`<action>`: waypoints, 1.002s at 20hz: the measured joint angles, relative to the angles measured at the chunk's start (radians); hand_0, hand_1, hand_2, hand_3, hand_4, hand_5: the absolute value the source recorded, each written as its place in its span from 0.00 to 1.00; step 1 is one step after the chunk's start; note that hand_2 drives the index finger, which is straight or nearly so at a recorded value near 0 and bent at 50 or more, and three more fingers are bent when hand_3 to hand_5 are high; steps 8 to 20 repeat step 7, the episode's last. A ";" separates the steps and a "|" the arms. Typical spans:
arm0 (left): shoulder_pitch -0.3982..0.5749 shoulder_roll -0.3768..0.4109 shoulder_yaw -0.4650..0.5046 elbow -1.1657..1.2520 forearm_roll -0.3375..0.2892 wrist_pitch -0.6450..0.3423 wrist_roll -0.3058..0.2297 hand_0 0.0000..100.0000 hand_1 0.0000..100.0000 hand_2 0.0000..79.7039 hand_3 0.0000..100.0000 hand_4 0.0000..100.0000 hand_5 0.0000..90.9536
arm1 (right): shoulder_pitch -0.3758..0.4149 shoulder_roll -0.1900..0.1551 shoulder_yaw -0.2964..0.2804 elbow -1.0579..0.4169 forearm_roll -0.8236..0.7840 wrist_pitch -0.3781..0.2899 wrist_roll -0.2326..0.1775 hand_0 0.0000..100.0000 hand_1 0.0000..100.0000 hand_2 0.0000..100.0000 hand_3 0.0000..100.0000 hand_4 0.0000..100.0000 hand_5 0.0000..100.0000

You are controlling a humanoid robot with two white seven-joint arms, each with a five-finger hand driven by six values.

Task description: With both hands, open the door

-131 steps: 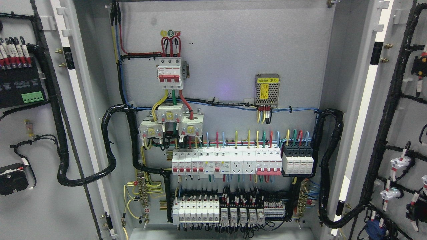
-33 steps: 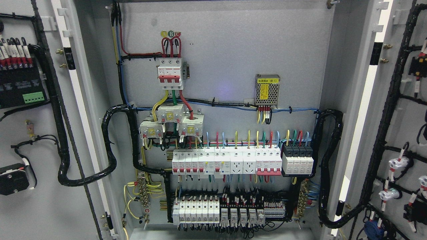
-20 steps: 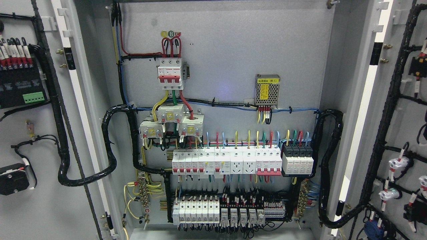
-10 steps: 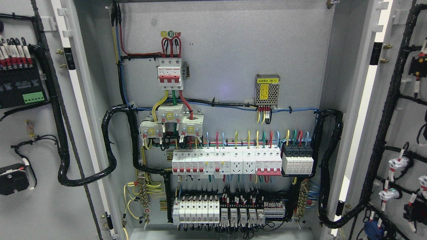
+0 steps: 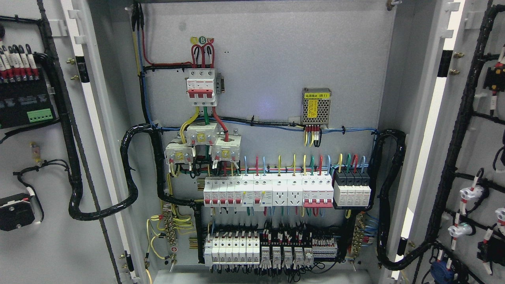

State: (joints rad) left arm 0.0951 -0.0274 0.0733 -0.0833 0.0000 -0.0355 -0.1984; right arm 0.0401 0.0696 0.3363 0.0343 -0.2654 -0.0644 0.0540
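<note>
Electrical cabinet, both doors open — task judged complete or nearly so, nothing visibly left but perhaps a wider swing. Landmark: the main breaker [image 5: 201, 86], white with red toggles, upper left of the grey backplate [image 5: 276, 47]. Left door [image 5: 47, 244]: swung out far left of the breaker, inner face towards the camera, carrying a black module with a green terminal strip and a black cable loom [image 5: 75, 189] that loops back into the cabinet. Right door [image 5: 473, 142]: swung out far right of the breaker, inner face showing, with black wiring branches and white connectors. Interior: three current transformers just below the breaker; a small power supply [image 5: 316, 101] with yellow label to its right; a row of white breakers [image 5: 268, 191] further below, coloured wires rising from it; a lowest row of terminals and relays near the cabinet floor. Robot hand, left and right — neither in view, so their state cannot be told. No person visible.
</note>
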 measured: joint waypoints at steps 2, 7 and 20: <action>0.000 -0.002 0.000 0.000 0.000 0.000 0.000 0.00 0.00 0.00 0.00 0.00 0.00 | -0.002 -0.001 0.000 -0.005 0.000 0.000 -0.001 0.38 0.00 0.00 0.00 0.00 0.00; 0.000 -0.004 0.000 -0.001 0.000 0.000 0.000 0.00 0.00 0.00 0.00 0.00 0.00 | -0.003 -0.002 -0.001 -0.015 0.000 0.000 -0.001 0.38 0.00 0.00 0.00 0.00 0.00; 0.000 -0.004 0.000 -0.001 0.000 0.000 0.000 0.00 0.00 0.00 0.00 0.00 0.00 | -0.003 -0.002 -0.001 -0.015 0.000 0.000 -0.001 0.38 0.00 0.00 0.00 0.00 0.00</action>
